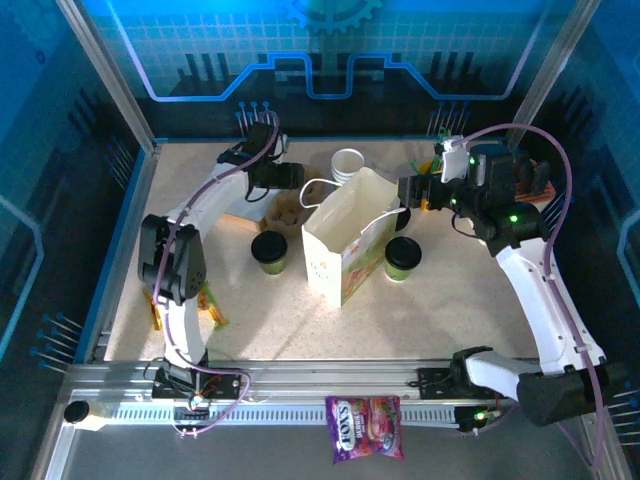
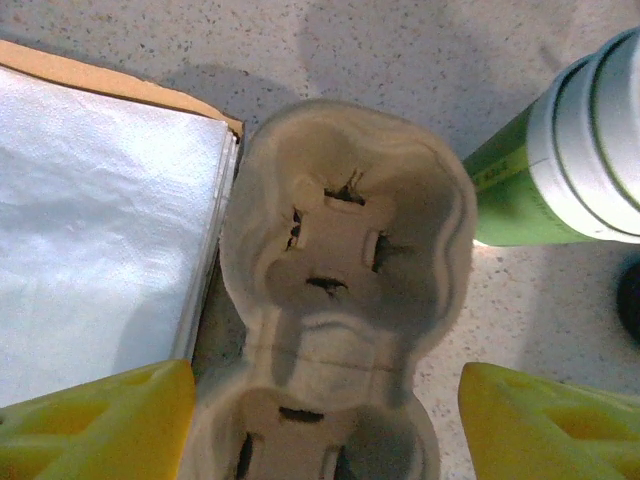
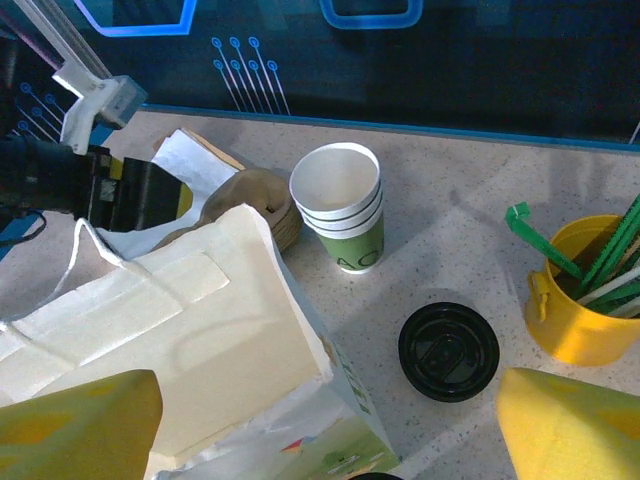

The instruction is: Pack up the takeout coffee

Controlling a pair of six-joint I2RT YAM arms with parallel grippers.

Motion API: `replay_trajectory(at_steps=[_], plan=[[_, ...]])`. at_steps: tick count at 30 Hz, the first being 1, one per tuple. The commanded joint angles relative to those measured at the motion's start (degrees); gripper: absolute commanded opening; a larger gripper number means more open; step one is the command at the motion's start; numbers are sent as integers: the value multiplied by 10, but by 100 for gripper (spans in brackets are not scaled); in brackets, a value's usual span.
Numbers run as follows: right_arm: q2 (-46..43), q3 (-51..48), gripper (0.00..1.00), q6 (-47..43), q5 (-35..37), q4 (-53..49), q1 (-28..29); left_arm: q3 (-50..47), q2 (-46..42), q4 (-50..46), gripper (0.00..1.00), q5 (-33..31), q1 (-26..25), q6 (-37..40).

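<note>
Top view: a white printed paper bag (image 1: 345, 245) stands open mid-tabletop (image 1: 260, 320). 2 green-and-white paper cups with black lids flank it: the left cup (image 1: 269, 251) stands apart from it, the right cup (image 1: 402, 258) just beside its right edge. A yellow snack packet lies by the left arm, towards the near edge.

Left wrist view: the left tool (image 2: 325, 425) is released, straddling a brown pulp cup carrier (image 2: 340, 250) beside white napkins (image 2: 100, 230).

Right wrist view: the right tool (image 3: 330, 405) is released, spread above the bag's rim. Stacked empty cups (image 3: 340, 205) stand beyond.
</note>
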Motion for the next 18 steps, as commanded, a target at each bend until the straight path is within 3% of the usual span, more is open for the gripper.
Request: replay_trajectory(at_steps=[1, 8, 18], plan=[[3, -4, 88, -7, 3, 17, -10, 46, 32, -54, 69, -14, -13, 27], [1, -12, 89, -10, 6, 21, -15, 119, 93, -106, 63, -58, -28, 47], [8, -17, 89, -10, 3, 23, -19, 136, 119, -131, 59, -70, -34, 53]])
